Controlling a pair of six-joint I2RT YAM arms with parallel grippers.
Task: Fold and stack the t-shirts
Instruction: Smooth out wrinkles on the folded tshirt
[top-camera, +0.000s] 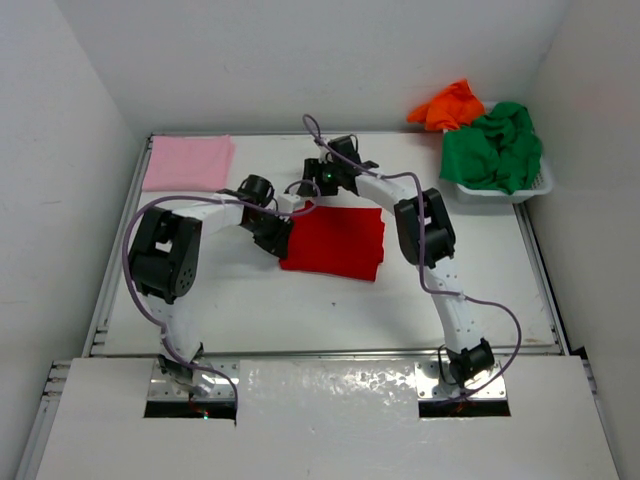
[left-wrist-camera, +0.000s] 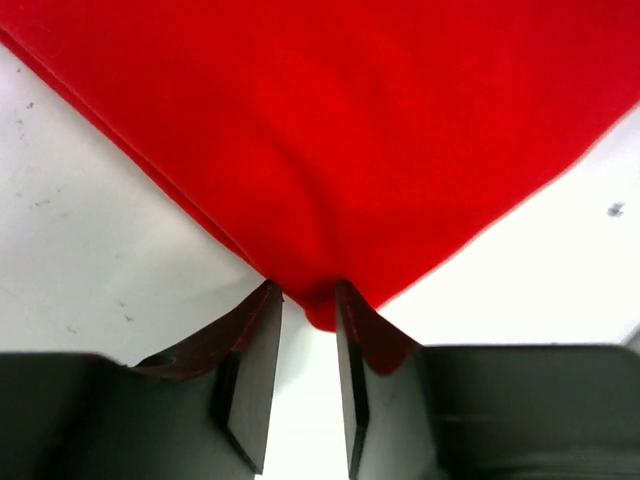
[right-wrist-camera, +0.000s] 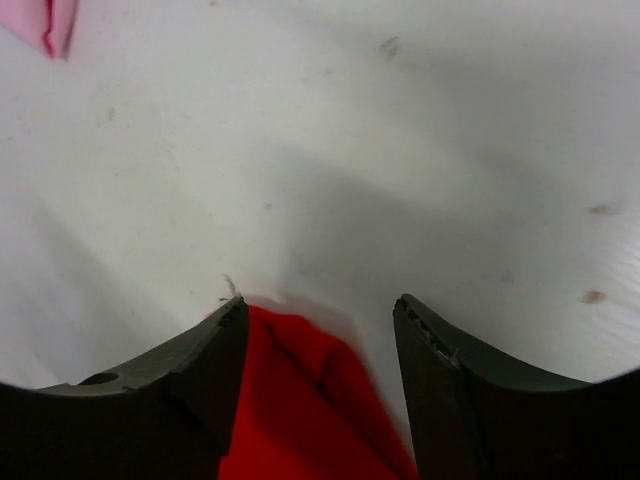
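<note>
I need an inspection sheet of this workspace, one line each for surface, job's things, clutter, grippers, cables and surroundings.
Surface: white table, small dark specks.
Job's things: light pink cloth t-shirt folded, far left; bright red cloth t-shirt folded, mid-table; green cloth t-shirt crumpled in white plastic mesh basket, far right; orange cloth t-shirt crumpled at its far rim.
Clutter: nothing seen.
Grippers: left gripper slightly open at a red corner; right gripper wide open over another red corner.
Cables: purple cables along both arms.
Surroundings: plain white walls.

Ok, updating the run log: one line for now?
red t-shirt: folded, mid-table | left gripper: open, at its corner | right gripper: open, over its edge
</note>
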